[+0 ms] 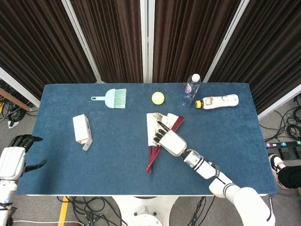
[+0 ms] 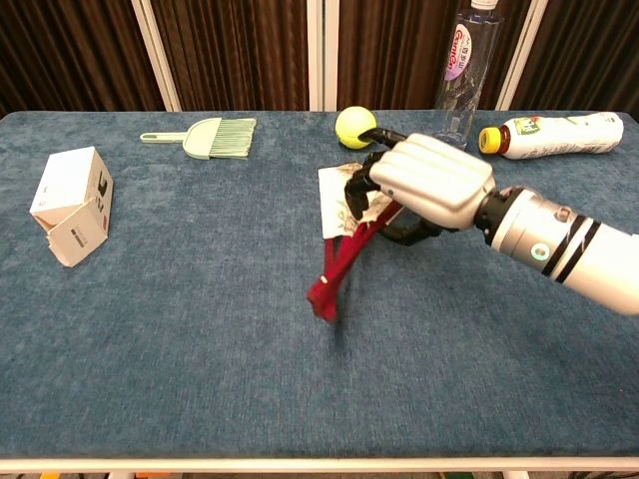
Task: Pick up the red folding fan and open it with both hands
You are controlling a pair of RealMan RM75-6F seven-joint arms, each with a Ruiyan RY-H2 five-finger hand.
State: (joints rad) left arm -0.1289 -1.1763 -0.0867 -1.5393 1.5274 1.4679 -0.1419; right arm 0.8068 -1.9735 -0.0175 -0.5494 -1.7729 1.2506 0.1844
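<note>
The red folding fan [image 1: 151, 160] is partly spread, with red ribs and cream printed paper [image 2: 335, 196]. My right hand [image 1: 170, 141] grips it around the middle of the ribs and holds it tilted above the blue table [image 1: 113, 155]; the pivot end [image 2: 321, 296] points down and to the left. In the chest view the right hand [image 2: 431, 184] covers much of the paper. My left hand [image 1: 14, 159] hangs off the table's left front corner, fingers apart, holding nothing.
At the back of the table lie a green hand brush [image 1: 115, 98] and a yellow ball [image 1: 157, 97]. Beside them are an upright water bottle [image 1: 190, 89] and a white bottle lying down [image 1: 218, 101]. A white box [image 1: 81, 130] sits at the left.
</note>
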